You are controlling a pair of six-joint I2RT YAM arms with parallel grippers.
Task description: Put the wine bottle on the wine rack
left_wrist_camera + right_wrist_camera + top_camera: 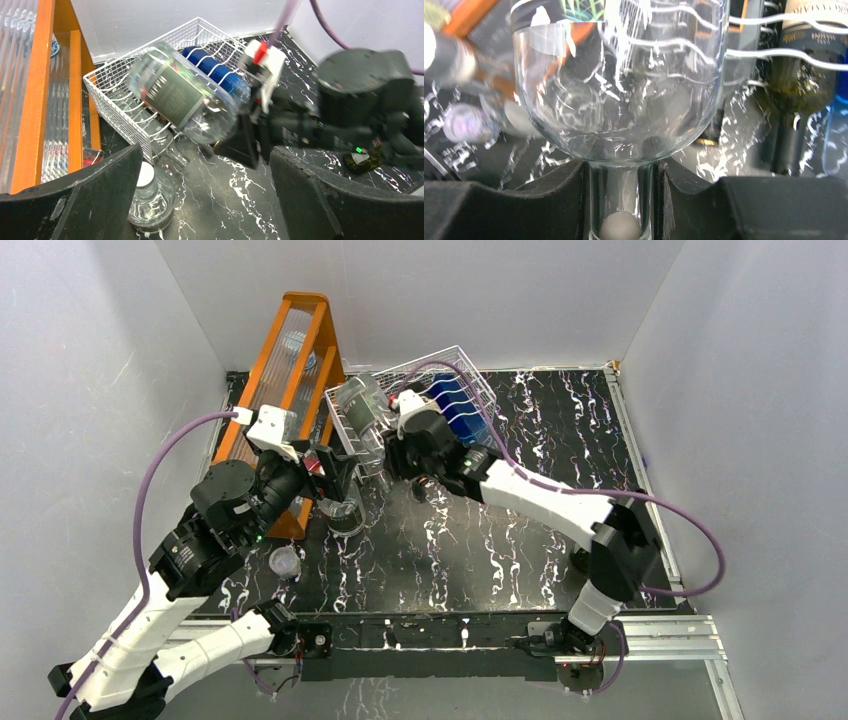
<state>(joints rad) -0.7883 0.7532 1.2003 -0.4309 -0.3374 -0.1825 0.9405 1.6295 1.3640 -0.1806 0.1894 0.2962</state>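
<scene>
Wine bottle lies tilted over the near-left end of the wine rack, beside a blue bottle. Your right gripper pinches its neck. Left gripper spread wide above a small capped bottle.

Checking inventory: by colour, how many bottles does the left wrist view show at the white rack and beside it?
Clear: 3, the wine bottle at the wine rack, another lying in the rack under it, a capped bottle beside it
Blue: 1, blue bottle
Total: 4
</scene>
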